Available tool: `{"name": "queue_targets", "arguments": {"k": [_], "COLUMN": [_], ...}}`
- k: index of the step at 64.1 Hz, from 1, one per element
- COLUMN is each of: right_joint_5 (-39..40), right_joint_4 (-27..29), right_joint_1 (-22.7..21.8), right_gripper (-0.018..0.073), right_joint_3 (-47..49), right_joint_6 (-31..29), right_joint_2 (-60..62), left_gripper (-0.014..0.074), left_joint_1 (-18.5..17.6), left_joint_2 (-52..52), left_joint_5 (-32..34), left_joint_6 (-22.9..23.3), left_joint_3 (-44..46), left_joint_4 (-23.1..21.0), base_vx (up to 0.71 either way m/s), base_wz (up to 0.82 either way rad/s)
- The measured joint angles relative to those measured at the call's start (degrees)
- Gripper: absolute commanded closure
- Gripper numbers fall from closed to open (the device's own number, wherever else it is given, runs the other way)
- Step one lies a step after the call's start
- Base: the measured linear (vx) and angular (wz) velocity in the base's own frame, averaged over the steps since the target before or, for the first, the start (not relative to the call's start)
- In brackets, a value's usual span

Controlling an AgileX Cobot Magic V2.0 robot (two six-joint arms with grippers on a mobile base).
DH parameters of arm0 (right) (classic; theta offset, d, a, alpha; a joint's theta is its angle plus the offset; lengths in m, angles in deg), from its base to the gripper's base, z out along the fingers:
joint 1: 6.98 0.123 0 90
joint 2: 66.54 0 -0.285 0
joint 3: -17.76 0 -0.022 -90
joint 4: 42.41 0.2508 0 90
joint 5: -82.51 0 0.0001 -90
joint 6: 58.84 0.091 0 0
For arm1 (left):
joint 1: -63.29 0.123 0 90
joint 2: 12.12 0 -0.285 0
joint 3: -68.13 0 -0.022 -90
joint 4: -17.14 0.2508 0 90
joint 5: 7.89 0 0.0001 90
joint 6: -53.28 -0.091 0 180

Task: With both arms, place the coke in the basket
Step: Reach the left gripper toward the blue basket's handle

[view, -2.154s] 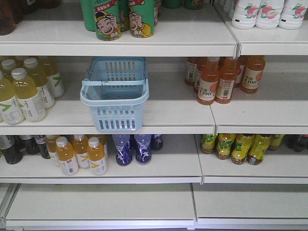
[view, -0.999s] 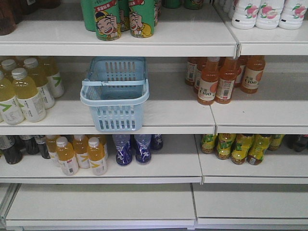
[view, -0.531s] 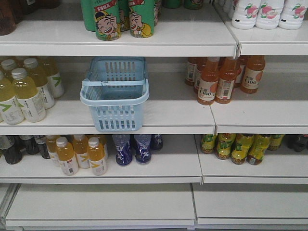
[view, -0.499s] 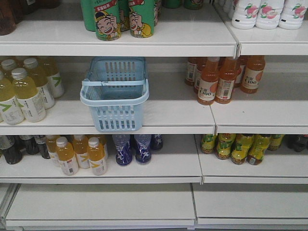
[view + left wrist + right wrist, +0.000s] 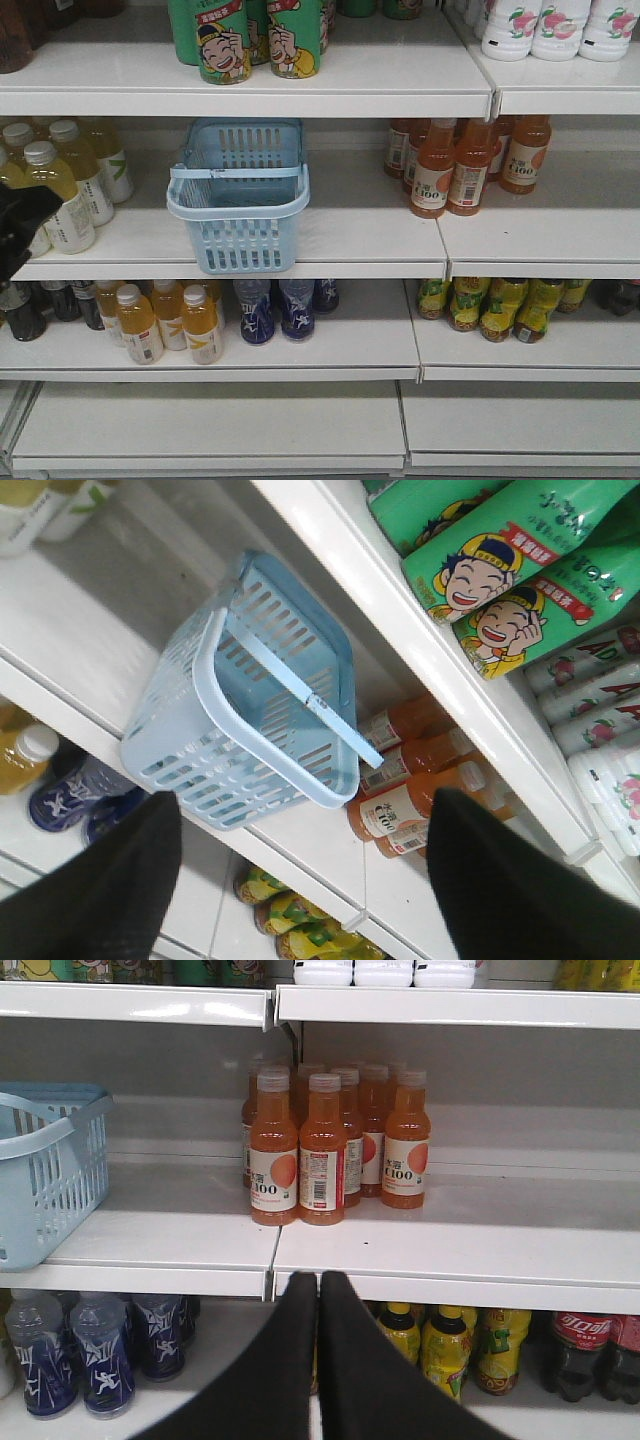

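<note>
Your left gripper [image 5: 300, 810] is spread wide facing the basket [image 5: 250, 700], your right gripper [image 5: 318, 1295] is pressed together, and the coke [image 5: 583, 1352] is touched by neither.

In the left wrist view, the two black fingers [image 5: 100, 880] frame the basket without touching it. The basket stands upright on the middle shelf [image 5: 360, 240] with its handle across the open top. From the front, your left arm [image 5: 20, 225] shows at the frame's edge, left of the basket. The right gripper is right of the basket, below the orange bottles [image 5: 325, 1150] that share the basket's shelf. The coke stands on the lower shelf [image 5: 360, 345], one level under the basket and far to its right, past the yellow-green bottles [image 5: 450, 1345]. From the right wrist, it sits off to the right of the closed fingertips, well apart from them.
</note>
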Motion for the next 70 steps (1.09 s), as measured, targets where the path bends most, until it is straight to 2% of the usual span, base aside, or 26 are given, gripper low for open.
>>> {"name": "queue_targets", "arguments": {"k": [10, 28, 34, 45, 52, 63, 70], "right_joint_5": [0.0, 0.0, 0.0, 0.0, 0.0, 0.0, 0.0], "right_joint_4": [0.0, 0.0, 0.0, 0.0, 0.0, 0.0, 0.0], "right_joint_1": [0.0, 0.0, 0.0, 0.0, 0.0, 0.0, 0.0], "right_gripper": [0.0568, 0.0568, 0.0568, 0.0568, 0.0568, 0.0568, 0.0568], "right_joint_3": [0.0, 0.0, 0.0, 0.0, 0.0, 0.0, 0.0], "right_joint_6": [0.0, 0.0, 0.0, 0.0, 0.0, 0.0, 0.0], "right_joint_2": [0.0, 0.0, 0.0, 0.0, 0.0, 0.0, 0.0], "left_gripper": [0.0094, 0.0094, 0.0094, 0.0094, 0.0094, 0.0094, 0.0094], "left_joint_1": [-2.7, -4.7, -4.7, -4.7, -4.8, -4.8, -4.8], "left_joint_2": [-11.5, -28.4, -33.1, -39.1, -42.1, -45.6, -47.6], "left_joint_5": [0.0, 0.0, -0.9, -3.0, -3.8, -4.1, -4.0], "left_joint_6": [0.0, 0.1, 2.2, 5.6, 5.9, 5.9, 6.0], "left_joint_3": [7.7, 21.7, 25.4, 30.0, 32.5, 36.0, 38.1], "left_joint_4": [-3.9, -4.3, -4.4, -4.4, -4.6, -7.9, -8.5], "base_vx": [0.0, 0.0, 0.0, 0.0, 0.0, 0.0, 0.0], "base_wz": [0.0, 0.0, 0.0, 0.0, 0.0, 0.0, 0.0]}}
